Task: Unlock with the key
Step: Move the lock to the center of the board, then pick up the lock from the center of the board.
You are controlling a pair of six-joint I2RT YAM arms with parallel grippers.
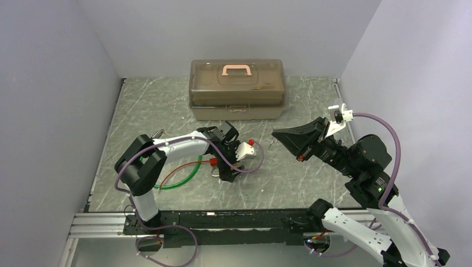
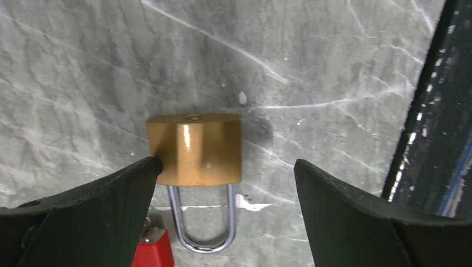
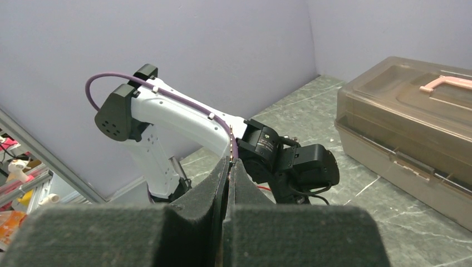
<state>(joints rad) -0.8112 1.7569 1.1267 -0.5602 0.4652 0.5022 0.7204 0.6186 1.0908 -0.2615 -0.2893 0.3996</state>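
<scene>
The left gripper hangs low over the marble table, fingers spread wide on either side of the brass padlock. The padlock lies flat, and one fingertip touches its corner. The right gripper is held aloft, well apart from the lock. Its pads are clenched on a thin notched metal sliver, seemingly the key, which peeks from the seam.

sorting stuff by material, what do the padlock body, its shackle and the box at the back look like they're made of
The padlock body looks like brass: golden, with a soft glare streak. The shackle is probably polished steel or chrome plate, going by its bright, mirror-like shine. The box looks like smoky, translucent brown plastic, and its pink handle seems to be plastic too.
</scene>
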